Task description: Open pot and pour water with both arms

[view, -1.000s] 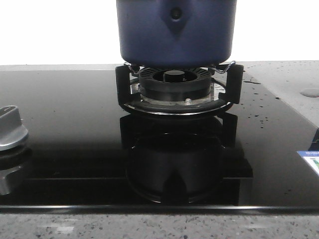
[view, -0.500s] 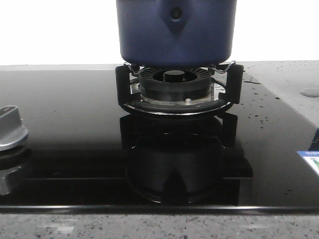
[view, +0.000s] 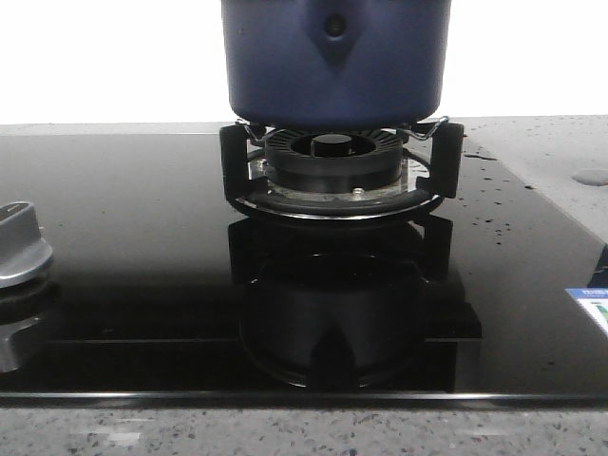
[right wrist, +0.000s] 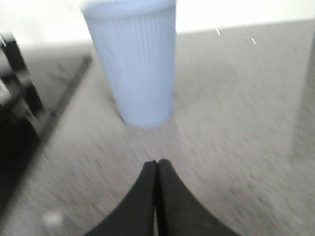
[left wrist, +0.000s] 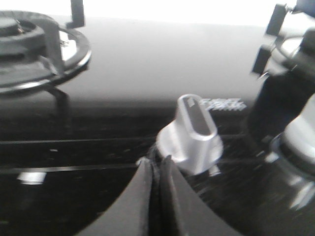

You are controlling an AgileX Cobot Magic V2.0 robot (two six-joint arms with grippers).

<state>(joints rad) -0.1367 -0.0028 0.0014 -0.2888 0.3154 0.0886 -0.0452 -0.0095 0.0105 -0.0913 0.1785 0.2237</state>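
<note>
The dark navy-blue pot (view: 335,62) stands on the black burner ring (view: 332,166) at the middle back of the front view; its top and lid are cut off by the frame. No gripper shows in the front view. In the left wrist view my left gripper (left wrist: 156,161) is shut and empty, just beside a silver stove knob (left wrist: 193,133) on the black glass hob. In the right wrist view my right gripper (right wrist: 157,162) is shut and empty above the grey speckled counter, a short way from a pale blue ribbed cup (right wrist: 134,64) that stands upright.
A silver knob (view: 19,245) sits at the left of the black glass hob (view: 123,237). Water drops and a puddle (view: 591,177) lie on the grey counter at the right. A second burner (left wrist: 34,49) shows in the left wrist view.
</note>
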